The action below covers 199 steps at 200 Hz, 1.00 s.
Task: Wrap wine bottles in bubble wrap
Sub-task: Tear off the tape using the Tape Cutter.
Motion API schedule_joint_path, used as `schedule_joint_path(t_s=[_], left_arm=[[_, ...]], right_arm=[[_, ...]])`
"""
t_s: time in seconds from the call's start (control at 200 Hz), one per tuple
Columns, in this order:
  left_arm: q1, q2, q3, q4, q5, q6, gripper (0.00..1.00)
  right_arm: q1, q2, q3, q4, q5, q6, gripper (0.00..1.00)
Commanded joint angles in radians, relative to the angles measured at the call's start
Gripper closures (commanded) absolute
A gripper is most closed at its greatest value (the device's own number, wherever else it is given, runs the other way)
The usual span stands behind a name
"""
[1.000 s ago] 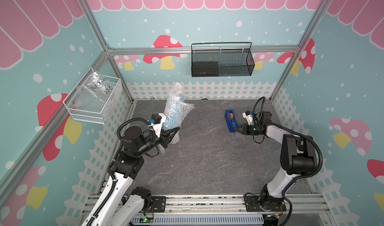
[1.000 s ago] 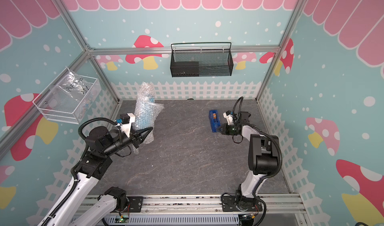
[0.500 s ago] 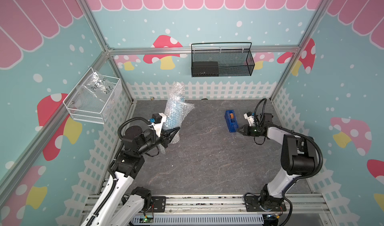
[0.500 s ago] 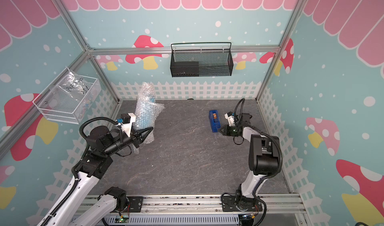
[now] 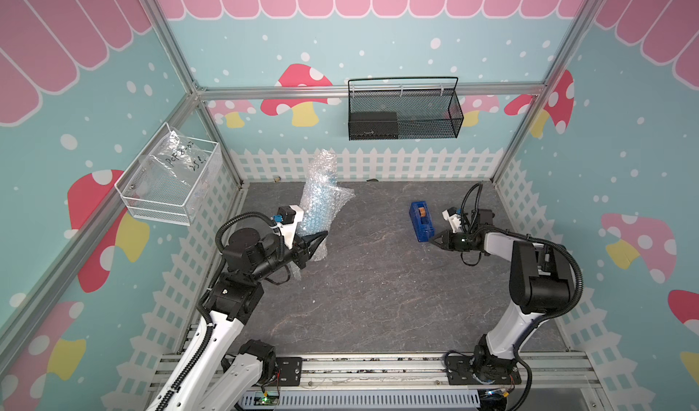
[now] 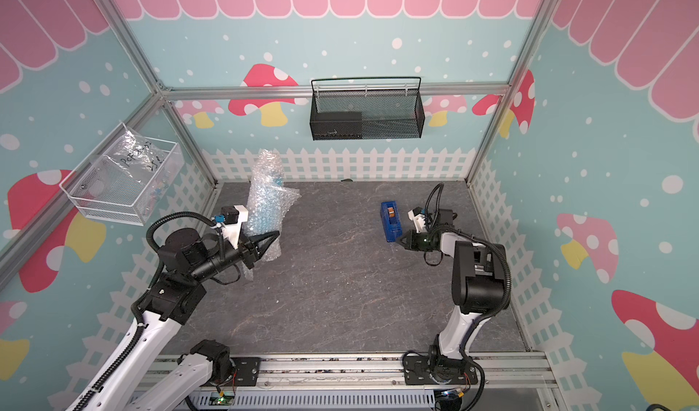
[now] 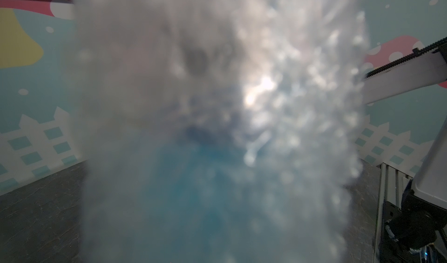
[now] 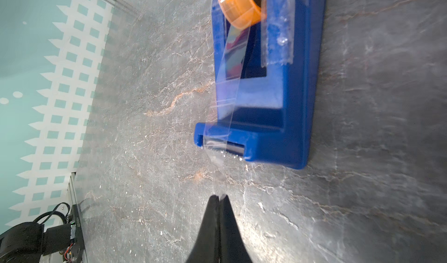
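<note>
Inching down by the tape dispenser [image 5: 421,216], closed right gripper [image 5: 434,240] pulls the tape's end; left gripper [image 5: 320,237] pinches bubble wrap [image 5: 321,186] around bottle [image 5: 317,206].

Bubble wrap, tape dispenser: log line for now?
left gripper: shut on bubble wrap around bottle | right gripper: shut on tape's end, apart from tape dispenser

Teal mushroom-print walls [image 5: 378,42] enclose a dark grey, stone-patterned floor [image 5: 378,295].
</note>
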Motion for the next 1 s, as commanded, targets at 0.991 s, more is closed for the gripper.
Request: schedule_joint_path(t_s=[0.991], left_arm=[[-0.013,0.073,0.181,-0.114,-0.076,0.111,1.0]], right_arm=[[0.281,-0.528,0.225,-0.409,-0.07,-0.158,1.0]])
